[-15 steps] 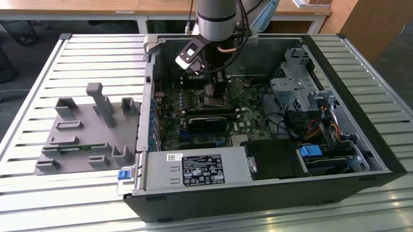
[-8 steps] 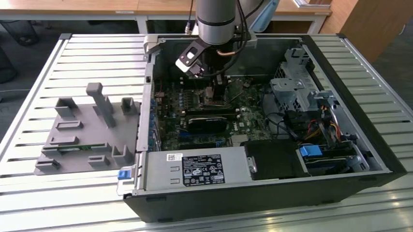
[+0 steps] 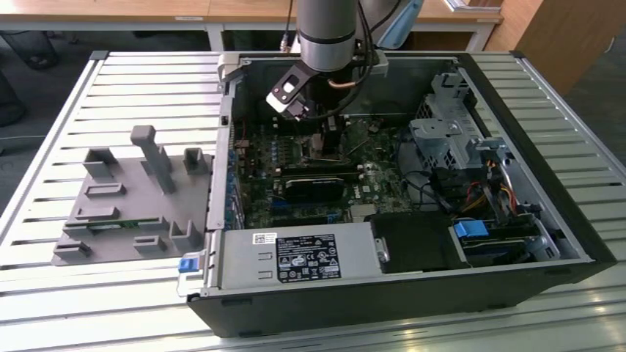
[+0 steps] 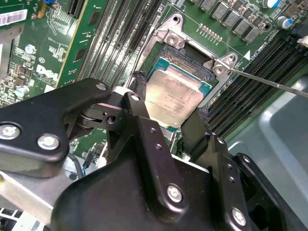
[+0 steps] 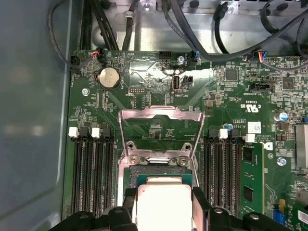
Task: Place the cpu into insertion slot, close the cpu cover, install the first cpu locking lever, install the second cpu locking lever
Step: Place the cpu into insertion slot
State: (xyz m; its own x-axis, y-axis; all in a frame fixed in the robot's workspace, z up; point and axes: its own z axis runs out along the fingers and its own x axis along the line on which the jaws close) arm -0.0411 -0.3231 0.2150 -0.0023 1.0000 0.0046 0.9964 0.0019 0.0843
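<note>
one cpu (image 4: 177, 92) held at the socket (image 4: 191, 54).
the cpu is clamped edgewise in the claw (image 4: 171, 97); the cover (image 5: 160, 115) is seen raised open.

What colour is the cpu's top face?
The cpu has a dull silvery-grey metal top with a green rim, seen best in the second wrist view.

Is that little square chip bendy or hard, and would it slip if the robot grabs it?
Probably hard: the cpu lies flat with a metal top, unbent between the fingers of the gripper. It is thin and small, so likely light. The smooth top looks slippery, which may be why the grip is on its edges.
</note>
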